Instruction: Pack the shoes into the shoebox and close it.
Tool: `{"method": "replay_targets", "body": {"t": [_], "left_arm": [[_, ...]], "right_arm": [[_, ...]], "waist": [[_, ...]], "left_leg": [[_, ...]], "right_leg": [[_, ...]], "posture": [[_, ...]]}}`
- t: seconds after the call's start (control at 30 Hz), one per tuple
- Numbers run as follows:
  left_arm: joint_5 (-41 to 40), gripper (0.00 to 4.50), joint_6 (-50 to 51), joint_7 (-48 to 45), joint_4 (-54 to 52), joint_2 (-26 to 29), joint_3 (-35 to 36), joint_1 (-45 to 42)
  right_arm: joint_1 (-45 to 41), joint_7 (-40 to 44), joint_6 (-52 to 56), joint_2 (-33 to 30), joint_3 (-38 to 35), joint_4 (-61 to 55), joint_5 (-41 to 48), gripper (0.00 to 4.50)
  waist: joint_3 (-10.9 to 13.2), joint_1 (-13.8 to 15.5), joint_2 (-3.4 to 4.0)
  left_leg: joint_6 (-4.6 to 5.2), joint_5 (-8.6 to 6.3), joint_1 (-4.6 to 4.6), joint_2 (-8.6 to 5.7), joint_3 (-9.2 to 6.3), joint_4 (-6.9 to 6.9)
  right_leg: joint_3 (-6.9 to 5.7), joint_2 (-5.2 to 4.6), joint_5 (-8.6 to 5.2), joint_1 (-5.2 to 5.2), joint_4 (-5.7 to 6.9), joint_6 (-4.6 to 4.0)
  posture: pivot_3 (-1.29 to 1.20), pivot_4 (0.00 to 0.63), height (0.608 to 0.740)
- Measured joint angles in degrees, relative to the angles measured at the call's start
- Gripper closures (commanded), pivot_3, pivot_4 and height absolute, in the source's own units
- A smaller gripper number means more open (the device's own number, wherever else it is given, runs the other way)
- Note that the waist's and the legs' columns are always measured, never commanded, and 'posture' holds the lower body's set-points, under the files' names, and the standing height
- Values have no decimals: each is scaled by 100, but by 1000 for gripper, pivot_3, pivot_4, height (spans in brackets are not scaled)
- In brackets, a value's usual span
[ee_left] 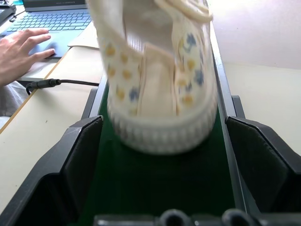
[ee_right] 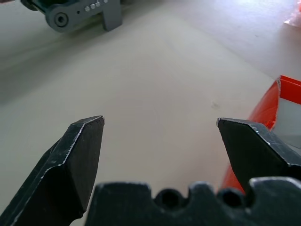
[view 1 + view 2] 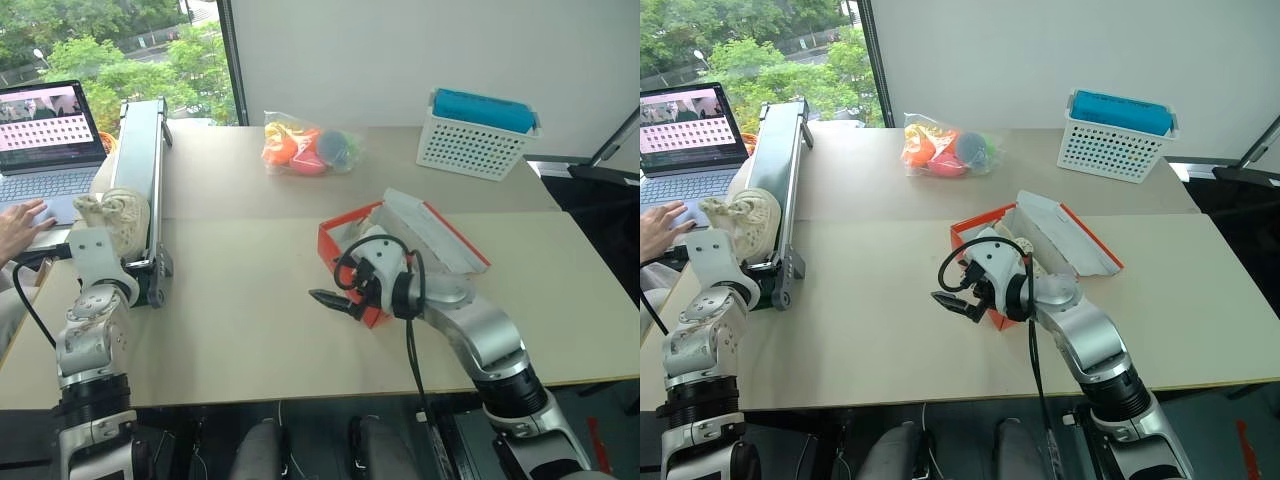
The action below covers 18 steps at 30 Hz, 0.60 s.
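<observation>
Red-orange cardboard, the shoebox (image 3: 405, 245) lies open mid-bench, the right pincer (image 3: 330, 300) wide and empty just beside it. Well left of the shoebox, a cream shoe (image 3: 112, 215) sits on a conveyor (image 3: 140, 170), between the wide-apart fingers of the left pincer (image 1: 164, 155).

Shoe (image 1: 157, 89) cream cloth, ribbed rubbery sole; shoebox (image 3: 352, 232) matt red-orange cardboard; table (image 3: 240, 330) smooth matt beige.

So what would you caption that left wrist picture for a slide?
Open left gripper facing a cream shoe on a green belt, a person's hand at a laptop beyond.
</observation>
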Motion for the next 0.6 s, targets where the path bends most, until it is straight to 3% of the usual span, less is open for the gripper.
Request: {"method": "replay_targets", "body": {"t": [0.27,0.43,0.6], "left_arm": [[-100,45,87,-1,3,-3,36,-8],[-234,1347,156,0,-47,-76,107,-76],[-469,1347,204,0,-86,-203,282,-172]], "right_arm": [[-1,-10,0,-24,2,-4,35,0],[-10,-41,2,-42,-16,-5,50,0],[-67,-67,2,-39,-69,-5,90,0]], "waist": [[-2,8,-2],[-4,43,-2],[-5,100,-2]], "left_leg": [[0,0,3,0,0,0],[-1,1,11,-1,0,0],[-1,0,23,-3,0,-1]], "right_leg": [[0,-2,0,2,1,0],[0,-4,0,7,5,0],[0,-6,-1,19,4,-1]], "posture": [[0,150,699],[0,150,699],[0,150,699]]}}
